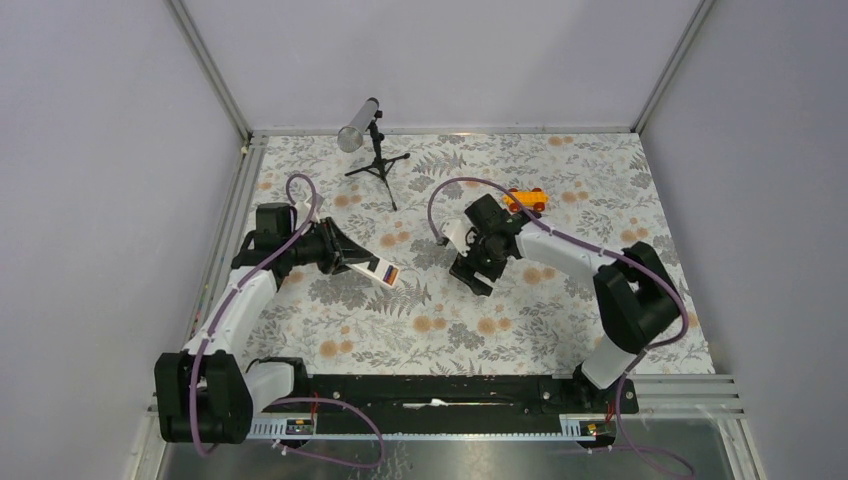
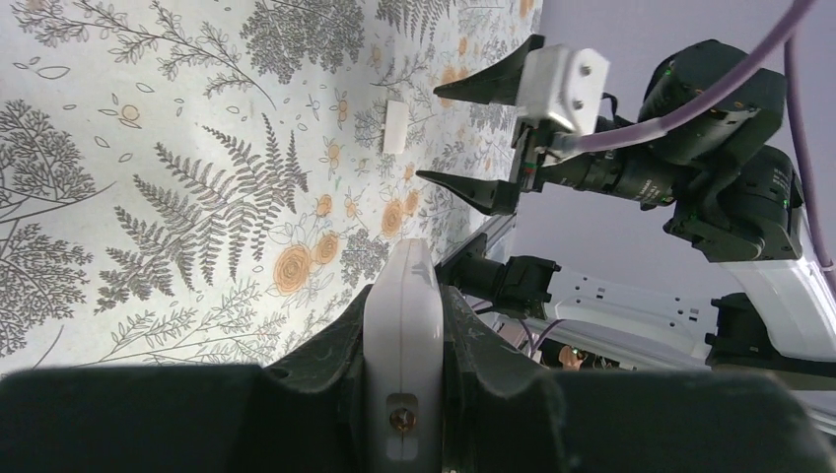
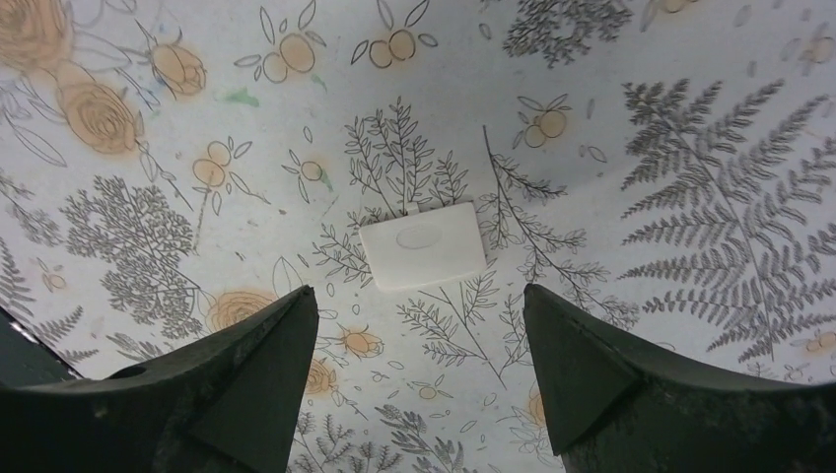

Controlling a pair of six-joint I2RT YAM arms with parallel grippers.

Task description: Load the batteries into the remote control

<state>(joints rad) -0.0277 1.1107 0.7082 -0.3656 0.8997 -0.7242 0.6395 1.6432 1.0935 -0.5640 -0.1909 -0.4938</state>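
My left gripper (image 1: 360,261) is shut on the remote control (image 1: 377,268) and holds it out toward the middle of the table. The remote's free end shows an orange and dark patch. In the left wrist view the remote (image 2: 402,335) is edge-on, white, clamped between the fingers (image 2: 335,355). My right gripper (image 1: 473,272) is open and empty, pointing down over a small white rectangular cover (image 3: 422,244) lying flat on the mat. The cover lies just ahead of the gap in my right gripper (image 3: 416,290). It also shows in the left wrist view (image 2: 395,126). I cannot make out the batteries.
An orange toy car (image 1: 525,200) sits behind the right gripper. A small black tripod (image 1: 378,160) carrying a grey cylinder (image 1: 357,126) stands at the back. The floral mat (image 1: 560,330) covers the table, with grey walls on three sides.
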